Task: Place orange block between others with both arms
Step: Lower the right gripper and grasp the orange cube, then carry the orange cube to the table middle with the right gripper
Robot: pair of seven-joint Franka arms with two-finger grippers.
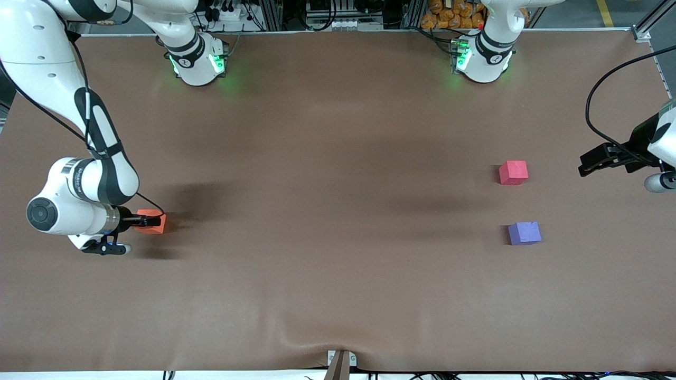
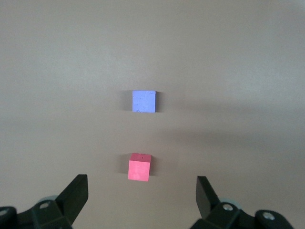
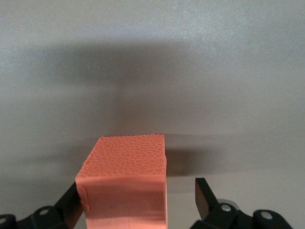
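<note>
A brown tabletop is being viewed from a high camera facing two white robot arms. The orange block is sitting on the tabletop at the right arm's end, and the right gripper is being positioned around it with its jaws spread wide; one finger appears to be just touching a side of the block, while a clear gap is being left at the other. No squeeze is being shown, so the block is judged not yet grasped or lifted. Well apart, at the left arm's end, the pinkish-red cube and the purple-blue cube are resting with an open gap between them, the purple-blue one nearer the front camera. The left gripper is being held above the tabletop beside the pinkish-red cube, jaws open and empty, waiting. The task is judged barely begun: gripping, carrying, probably a handover and the placing are all left. Most of the left arm is being cut off at the picture's edge, and part of the block's middle is being hidden by the right gripper.
</note>
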